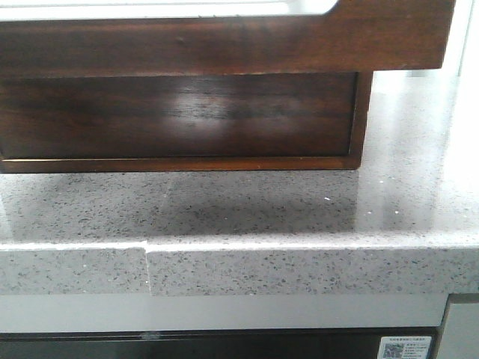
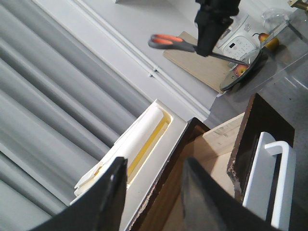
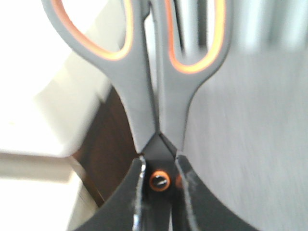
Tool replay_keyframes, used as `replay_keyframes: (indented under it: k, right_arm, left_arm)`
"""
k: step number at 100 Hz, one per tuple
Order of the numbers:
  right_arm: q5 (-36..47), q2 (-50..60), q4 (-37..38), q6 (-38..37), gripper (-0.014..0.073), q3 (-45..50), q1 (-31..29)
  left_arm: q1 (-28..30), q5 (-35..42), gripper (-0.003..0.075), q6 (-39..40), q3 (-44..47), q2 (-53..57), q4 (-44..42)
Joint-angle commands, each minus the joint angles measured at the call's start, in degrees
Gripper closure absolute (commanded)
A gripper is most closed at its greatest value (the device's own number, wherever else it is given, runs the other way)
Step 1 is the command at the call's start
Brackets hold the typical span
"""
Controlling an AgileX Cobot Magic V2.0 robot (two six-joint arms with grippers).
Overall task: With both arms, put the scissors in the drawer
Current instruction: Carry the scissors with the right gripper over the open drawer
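The drawer [image 1: 224,45] is a wide dark-brown glossy front with a scooped top edge and a pale inside, jutting out over the lower cabinet front. No gripper shows in the front view. In the left wrist view my left gripper [image 2: 154,192] stands open, its black fingers [image 2: 113,197] on either side of the drawer's brown edge [image 2: 175,163]. Farther off, the right gripper [image 2: 211,24] hangs in the air holding the scissors [image 2: 166,41]. In the right wrist view my right gripper [image 3: 159,180] is shut on the scissors [image 3: 144,96] at their pivot, with the grey, orange-lined loops pointing away.
A speckled grey stone countertop [image 1: 299,217] runs under the drawer unit, with a seam near its front edge. The left wrist view also shows a wooden board [image 2: 202,62], a white appliance [image 2: 240,45], a plate with fruit [image 2: 243,72] and a white handle-like part [image 2: 269,183].
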State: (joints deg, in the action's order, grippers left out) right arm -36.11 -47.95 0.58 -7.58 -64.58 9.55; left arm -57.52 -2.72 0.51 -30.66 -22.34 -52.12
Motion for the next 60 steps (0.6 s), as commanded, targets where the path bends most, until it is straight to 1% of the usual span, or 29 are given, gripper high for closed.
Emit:
replay_keyframes:
  k: [1,15,36,42,50,60]
  right_arm:
    - [8.9,2.1,-0.6,2.5,0.0656,-1.3,1.4]
    - [9.5,2.3,-0.6,8.0,0.0656,-1.3,6.6]
    - [10.6,2.1,-0.6,17.6,0.0656,-1.3,16.3]
    - [11.2,1.2,-0.6,20.4,0.0656,-1.3,19.2]
    - [11.9,0.7,-0.6,22.1,0.0656,-1.3,22.4]
    - [12.8,-1.7,-0.6,27.2,0.0656,-1.3,26.2]
  left_arm:
    - [-0.4,2.0,0.0461,0.8,-2.1,-0.3,0.8]
    - [-0.4,2.0,0.0461,0.8,-2.1,-0.3,0.8]
    - [-0.4,2.0,0.0461,0.8,-2.1,-0.3,0.9]
    - [-0.4,2.0,0.0461,0.8,-2.1,-0.3,0.9]
    - [-0.4,2.0,0.0461,0.8,-2.1,-0.3,0.9]
    - [-0.4,2.0,0.0462,0.8,-2.1,-0.3,0.9]
